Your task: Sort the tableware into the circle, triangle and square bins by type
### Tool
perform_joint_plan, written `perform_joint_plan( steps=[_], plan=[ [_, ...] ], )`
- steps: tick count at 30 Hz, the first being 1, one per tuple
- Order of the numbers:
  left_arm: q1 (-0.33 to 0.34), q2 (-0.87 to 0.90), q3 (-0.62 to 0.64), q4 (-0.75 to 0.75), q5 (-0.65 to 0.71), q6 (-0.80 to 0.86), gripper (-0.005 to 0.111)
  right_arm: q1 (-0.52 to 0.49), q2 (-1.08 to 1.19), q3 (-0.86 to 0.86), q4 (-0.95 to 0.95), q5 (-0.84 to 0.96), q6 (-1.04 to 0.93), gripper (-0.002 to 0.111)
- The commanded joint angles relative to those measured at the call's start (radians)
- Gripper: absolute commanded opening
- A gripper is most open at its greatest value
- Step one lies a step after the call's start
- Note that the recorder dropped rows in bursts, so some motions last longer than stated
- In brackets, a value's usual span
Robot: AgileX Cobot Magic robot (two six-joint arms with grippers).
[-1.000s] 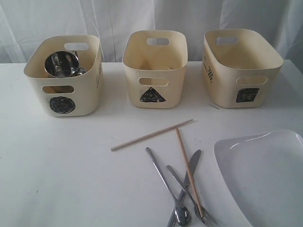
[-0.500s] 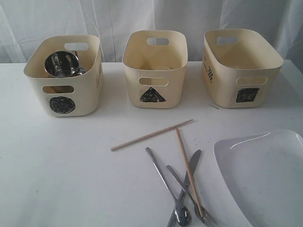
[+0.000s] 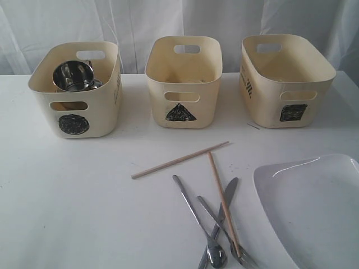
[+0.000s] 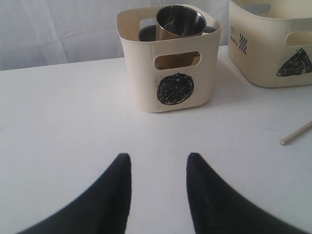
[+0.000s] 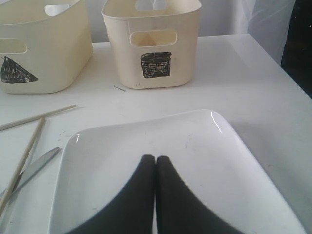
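Three cream bins stand at the back: the circle bin point(image 3: 76, 89) on the left with a steel mug point(image 3: 72, 75) in it, the triangle bin point(image 3: 183, 84) in the middle, the square bin point(image 3: 286, 81) on the right. Two wooden chopsticks point(image 3: 179, 159) lie crossed in front of them, above a steel spoon point(image 3: 196, 216), knife point(image 3: 221, 216) and fork point(image 3: 224, 230). A large white plate point(image 3: 314, 207) lies at the front right. My left gripper point(image 4: 158, 158) hangs open over bare table facing the circle bin point(image 4: 168, 63). My right gripper point(image 5: 155, 158) is shut, empty, over the plate point(image 5: 195, 146).
White curtains hang behind the table. The table's right edge point(image 5: 287, 68) runs well away from the square bin point(image 5: 153, 44) and the plate. A small thin scrap point(image 3: 253, 126) lies in front of the square bin.
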Motion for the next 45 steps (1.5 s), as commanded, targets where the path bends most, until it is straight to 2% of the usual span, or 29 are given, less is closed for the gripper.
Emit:
perform_joint_plan(
  steps=[1,27,29,32,37,39,45],
  plan=[
    [0.001,-0.005,0.003,-0.003,-0.003,0.0,0.042,0.002,-0.006,0.006,-0.003,-0.013,0.001,0.0],
    [0.001,-0.005,0.003,-0.003,-0.003,0.0,0.042,0.002,-0.006,0.006,-0.04,-0.013,-0.003,0.0],
    [0.001,-0.005,0.003,-0.003,-0.003,0.0,0.042,0.002,-0.006,0.006,0.008,-0.121,0.073,0.0],
    [0.001,-0.005,0.003,-0.003,-0.003,0.0,0.042,0.002,-0.006,-0.004,0.059,-0.461,0.193,0.0],
    [0.001,-0.005,0.003,-0.003,-0.004,0.0,0.042,0.002,-0.006,-0.043,0.016,-0.816,0.217,0.0],
    [0.001,-0.005,0.003,-0.003,-0.004,0.0,0.042,0.002,-0.006,-0.052,-0.038,-0.894,0.217,0.0],
    [0.001,-0.005,0.003,-0.003,-0.004,0.0,0.042,0.002,-0.006,-0.078,-0.109,-0.897,0.26,0.0]
  ],
)
